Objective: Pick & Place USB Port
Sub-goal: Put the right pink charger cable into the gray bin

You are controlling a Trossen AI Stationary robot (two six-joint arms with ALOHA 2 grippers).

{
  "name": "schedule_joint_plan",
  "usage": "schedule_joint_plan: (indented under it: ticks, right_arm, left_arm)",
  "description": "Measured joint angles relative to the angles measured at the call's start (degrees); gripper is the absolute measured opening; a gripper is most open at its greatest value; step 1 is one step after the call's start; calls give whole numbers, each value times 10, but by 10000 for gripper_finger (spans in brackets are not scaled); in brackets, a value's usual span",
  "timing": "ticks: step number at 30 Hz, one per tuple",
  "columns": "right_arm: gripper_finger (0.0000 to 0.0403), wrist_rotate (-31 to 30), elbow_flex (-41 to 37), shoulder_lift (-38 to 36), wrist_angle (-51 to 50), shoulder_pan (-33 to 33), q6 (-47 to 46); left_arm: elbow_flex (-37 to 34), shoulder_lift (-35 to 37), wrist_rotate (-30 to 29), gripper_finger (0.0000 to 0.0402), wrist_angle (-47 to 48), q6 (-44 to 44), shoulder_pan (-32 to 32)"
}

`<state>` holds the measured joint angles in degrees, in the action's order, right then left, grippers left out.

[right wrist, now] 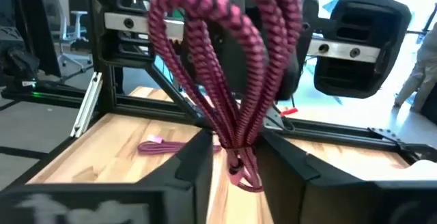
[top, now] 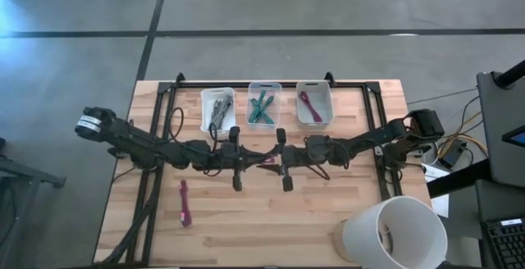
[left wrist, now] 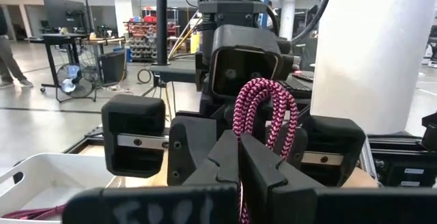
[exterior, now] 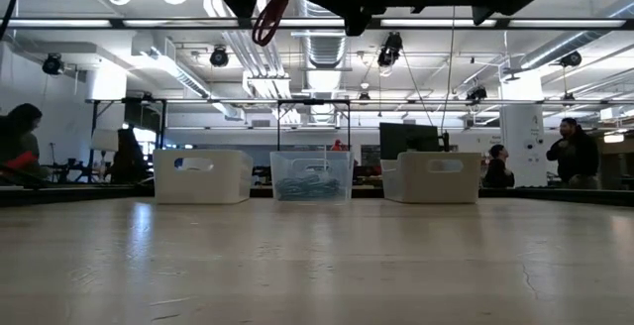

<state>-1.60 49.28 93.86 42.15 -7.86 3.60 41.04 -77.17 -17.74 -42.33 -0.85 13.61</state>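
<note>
A pink braided cable bundle (top: 267,161) hangs in the air over the table's middle, between my two grippers, which face each other level. My left gripper (left wrist: 239,149) is shut on it, and the bundle's loops (left wrist: 263,108) rise past its fingers. My right gripper (right wrist: 235,149) comes from the right and has the bundle's tied waist between its fingers. One loop (exterior: 272,13) hangs down at the top of the low view. A second pink cable (top: 184,202) lies flat on the table at the near left. My left gripper pinches the bundle between its two fingers (left wrist: 225,162), coming level from the table's left; the loops (left wrist: 273,115) stand up beyond the fingertips, and the bundle is clear of the table. My right gripper closes its fingers (right wrist: 198,162) on the bundle's tied waist (right wrist: 235,138), level from the table's right. The loops spread above the fingers and a short tail (right wrist: 242,176) hangs below.
Three bins stand in a row at the far edge: a white one (top: 205,115) with grey cables, a clear one (top: 264,86) with teal cables, and a white one (top: 326,105) with a pink cable. A big white cylinder (top: 394,230) stands at the near right corner.
</note>
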Motion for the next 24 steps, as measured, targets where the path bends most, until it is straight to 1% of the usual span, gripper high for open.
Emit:
schedule_joint_plan:
  ticks: [5, 9, 14, 18, 21, 24]
  right_arm:
    - [51, -1, 0, 0, 0, 0, 0]
    - [24, -1, 0, 0, 0, 0, 0]
    - [19, -1, 0, 0, -2, 0, -4]
    - [21, -1, 0, 0, -16, 0, -25]
    - [21, -1, 0, 0, -35, 0, -50]
    - [20, -4, 0, 0, -66, -1, -74]
  left_arm:
    - [0, 0, 0, 0, -1, 0, 0]
    - [0, 0, 0, 0, 1, 0, 0]
    - [0, 1, 0, 0, 9, -1, 0]
    - [0, 1, 0, 4, 22, -2, 0]
    - [-1, 1, -2, 22, 33, -7, 0]
    - [-1, 0, -2, 47, 46, -7, 0]
